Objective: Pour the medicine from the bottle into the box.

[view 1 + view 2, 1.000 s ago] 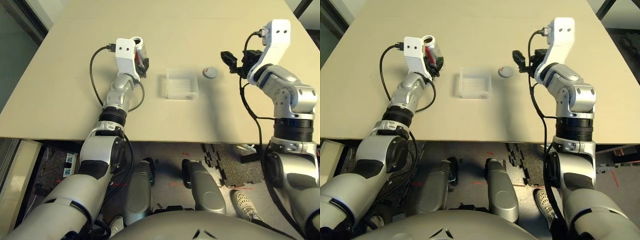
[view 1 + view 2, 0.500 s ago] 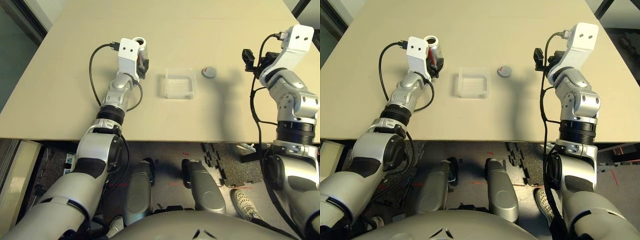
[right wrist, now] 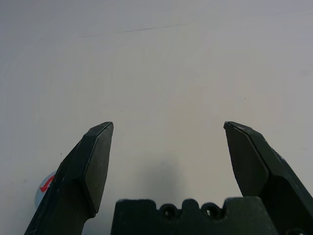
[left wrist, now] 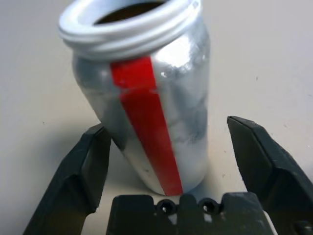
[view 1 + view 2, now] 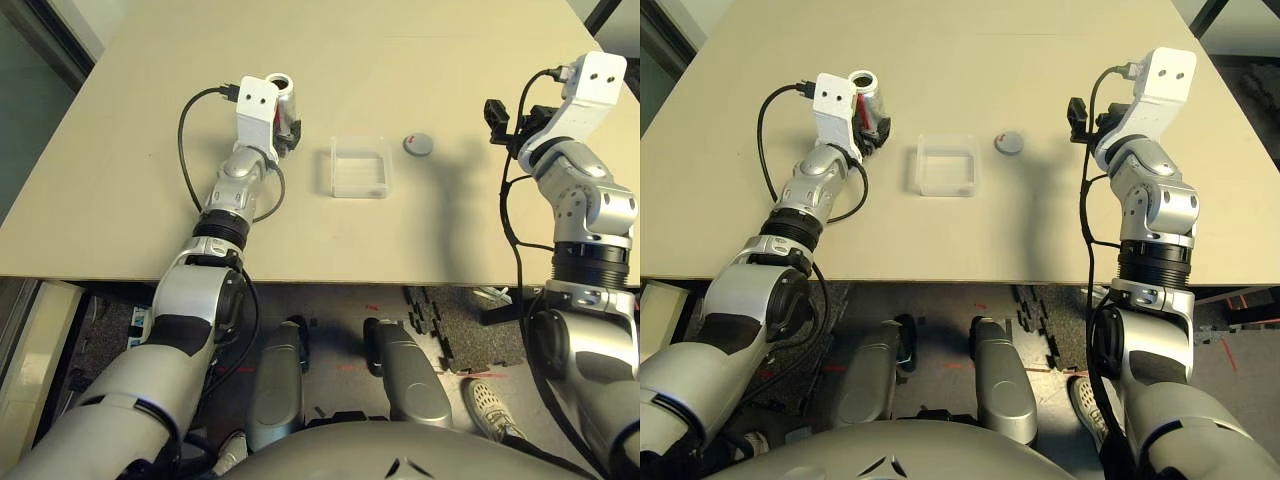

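I'm seeing the small silver-grey cylindrical bottle (image 5: 284,103) standing on the tabletop (image 5: 380,225), left of the shallow clear plastic box (image 5: 360,167); the round grey cap (image 5: 418,145) is lying just right of it.

A robotics test room or lab: a plain beige rectangular surface (image 5: 150,200) stands on a dark floor marked with red tape (image 5: 372,306). Black interlocking foam mats (image 5: 450,325) lie beneath it, beside a person's white sneaker (image 5: 492,408).
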{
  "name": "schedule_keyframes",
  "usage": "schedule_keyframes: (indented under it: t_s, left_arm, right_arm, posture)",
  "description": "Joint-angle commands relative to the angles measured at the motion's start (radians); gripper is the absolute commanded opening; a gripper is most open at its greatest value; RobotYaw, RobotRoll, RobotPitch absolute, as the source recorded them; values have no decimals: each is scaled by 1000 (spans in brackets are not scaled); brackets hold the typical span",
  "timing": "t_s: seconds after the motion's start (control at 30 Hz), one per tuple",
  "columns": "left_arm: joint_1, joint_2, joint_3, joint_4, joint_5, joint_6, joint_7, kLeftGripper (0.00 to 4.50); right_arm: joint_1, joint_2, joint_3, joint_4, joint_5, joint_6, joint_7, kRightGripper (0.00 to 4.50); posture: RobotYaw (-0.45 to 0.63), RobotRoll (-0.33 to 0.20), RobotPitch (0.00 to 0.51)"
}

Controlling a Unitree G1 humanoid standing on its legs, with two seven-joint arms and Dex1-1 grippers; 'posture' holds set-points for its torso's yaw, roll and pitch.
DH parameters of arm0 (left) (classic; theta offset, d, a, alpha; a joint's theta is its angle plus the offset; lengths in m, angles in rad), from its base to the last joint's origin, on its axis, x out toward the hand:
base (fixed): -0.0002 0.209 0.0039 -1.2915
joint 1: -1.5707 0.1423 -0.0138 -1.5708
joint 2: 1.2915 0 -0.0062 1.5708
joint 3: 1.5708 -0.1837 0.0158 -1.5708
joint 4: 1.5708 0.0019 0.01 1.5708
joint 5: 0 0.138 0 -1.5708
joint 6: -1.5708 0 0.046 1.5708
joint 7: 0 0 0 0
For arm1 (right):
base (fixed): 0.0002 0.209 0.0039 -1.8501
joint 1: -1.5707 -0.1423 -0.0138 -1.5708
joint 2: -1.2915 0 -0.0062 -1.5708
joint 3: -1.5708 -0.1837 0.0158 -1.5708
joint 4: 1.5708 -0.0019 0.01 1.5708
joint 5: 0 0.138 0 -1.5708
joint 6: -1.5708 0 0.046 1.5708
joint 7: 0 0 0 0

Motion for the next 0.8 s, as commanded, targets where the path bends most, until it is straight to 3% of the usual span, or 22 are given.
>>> schedule_keyframes:
  t_s: [0.03,0.5,0.8]
  left_arm:
    - [-2,8,5,25,-2,-16,3,4476]
    - [76,1,10,-86,-41,44,-29,4476]
    - [301,5,17,-482,-81,244,-20,4476]
  right_arm:
    - [-4,-7,-3,15,-1,-11,3,4500]
    - [14,-17,-9,-1,3,-3,6,4500]
    - [35,-32,-13,-41,11,27,10,4500]
  posture:
    - [-17,0,196]
    - [-5,0,202]
    - [19,0,212]
